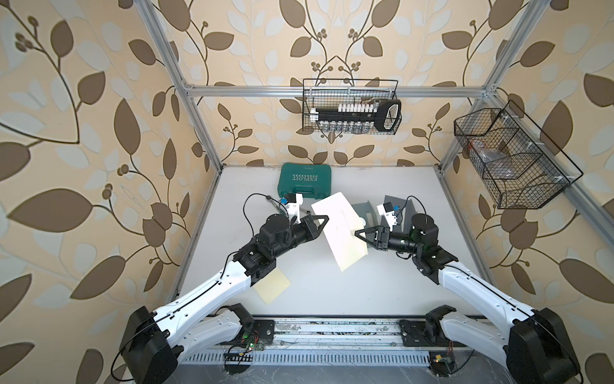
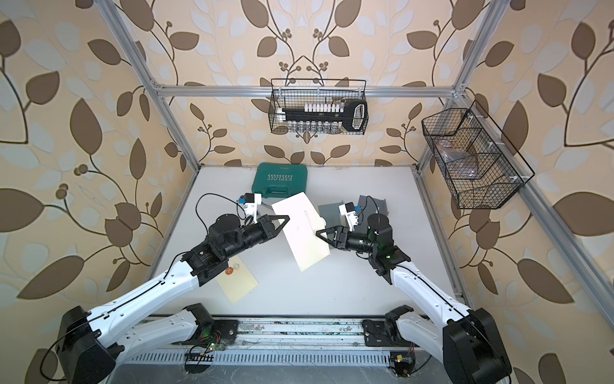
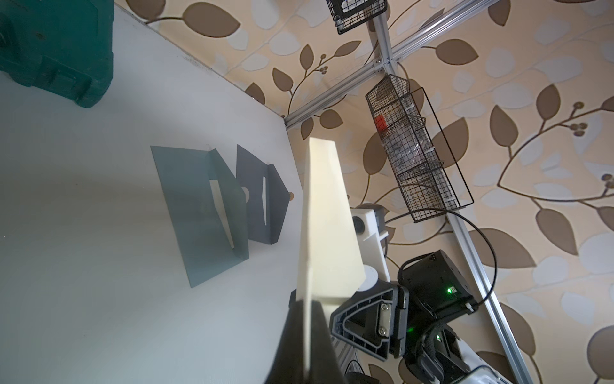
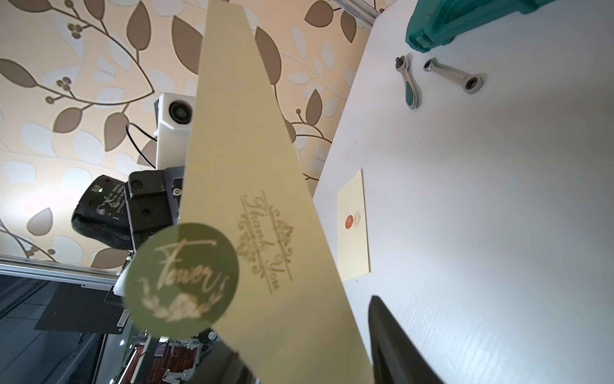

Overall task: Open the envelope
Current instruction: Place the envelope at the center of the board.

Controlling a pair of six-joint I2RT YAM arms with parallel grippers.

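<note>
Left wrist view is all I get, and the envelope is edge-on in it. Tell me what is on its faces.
Observer: The envelope clamped in the left gripper has "Thank You" printed on the face that the right wrist camera sees.
Operator: Report the seal.
Observer: A round green sticker sits on that same face and overhangs its edge.
Operator: Check beneath my arm.
Observer: A second envelope lies flat there. It has an orange seal and is partly covered by the left arm.
</note>
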